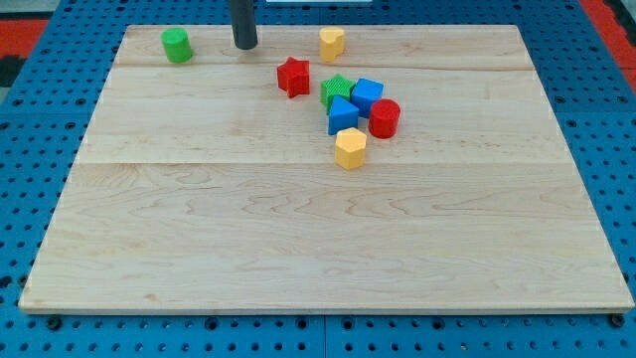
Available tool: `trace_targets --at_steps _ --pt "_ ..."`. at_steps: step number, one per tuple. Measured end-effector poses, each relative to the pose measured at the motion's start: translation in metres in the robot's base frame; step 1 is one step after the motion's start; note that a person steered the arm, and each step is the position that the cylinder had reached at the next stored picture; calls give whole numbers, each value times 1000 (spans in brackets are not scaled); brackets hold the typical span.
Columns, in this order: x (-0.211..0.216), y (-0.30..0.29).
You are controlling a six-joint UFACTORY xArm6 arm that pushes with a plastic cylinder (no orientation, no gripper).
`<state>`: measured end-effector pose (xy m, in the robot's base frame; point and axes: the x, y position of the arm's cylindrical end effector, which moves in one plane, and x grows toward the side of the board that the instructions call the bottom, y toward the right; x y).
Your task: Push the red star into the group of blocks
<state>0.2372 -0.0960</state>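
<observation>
My tip (244, 46) touches no block and stands on the counter (298, 249), up and left of the red star (293, 76). The star sits just left of the group, not touching the green star (336, 89).

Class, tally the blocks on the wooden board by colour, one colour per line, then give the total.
Red: 2, the red star and the red cylinder
Green: 2, the green cylinder and the green star
Blue: 2, and
Yellow: 2, and
Total: 8
</observation>
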Motion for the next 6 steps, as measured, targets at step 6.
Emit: trace_targets --at_steps 6 --pt "97 166"
